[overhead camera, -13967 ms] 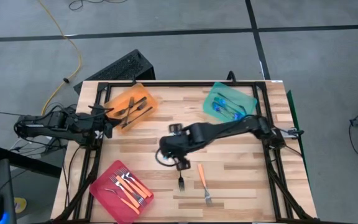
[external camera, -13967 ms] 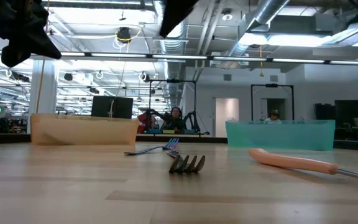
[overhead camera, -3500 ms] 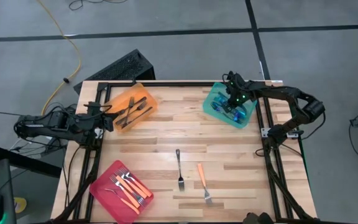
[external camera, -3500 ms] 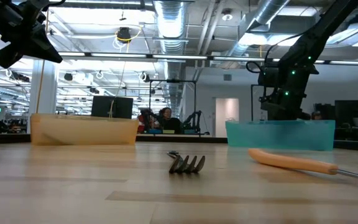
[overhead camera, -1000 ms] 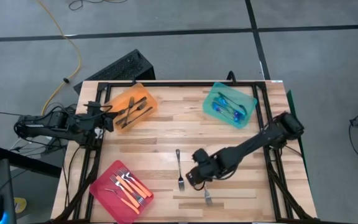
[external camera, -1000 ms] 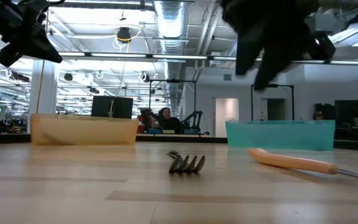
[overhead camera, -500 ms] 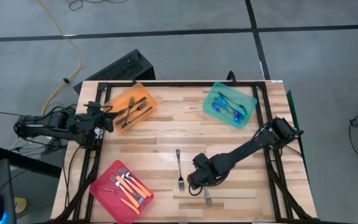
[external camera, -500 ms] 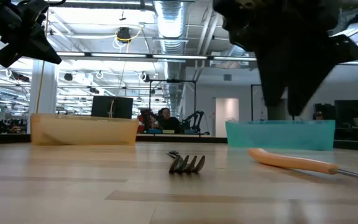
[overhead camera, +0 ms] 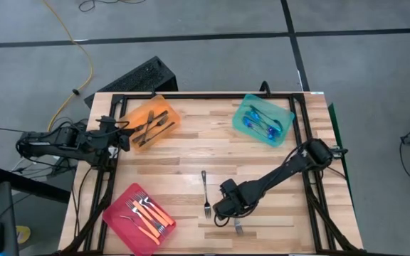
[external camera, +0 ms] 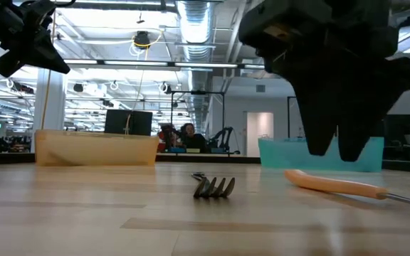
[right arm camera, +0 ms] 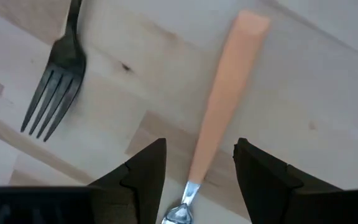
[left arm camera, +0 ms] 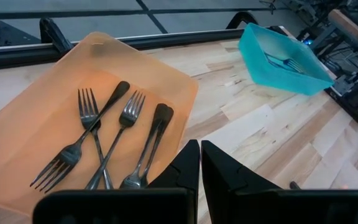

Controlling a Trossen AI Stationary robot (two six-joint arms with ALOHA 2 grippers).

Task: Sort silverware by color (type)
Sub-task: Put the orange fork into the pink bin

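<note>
Orange-handled fork (right arm camera: 222, 99) lies flat on the table (overhead camera: 276, 171) near the front edge, and the right gripper (right arm camera: 194, 165) hangs right over it, fingers spread wide on either side of the handle, gripping nothing. Just beside it sits a dark fork (overhead camera: 206, 192). Further left is the pink tray (overhead camera: 116, 217) with orange forks. At the back, the teal tray (overhead camera: 242, 114) holds blue ones, and the orange tray (left arm camera: 17, 112) holds dark forks, where the left gripper (left arm camera: 200, 163) waits, fingers nearly together, empty.
</note>
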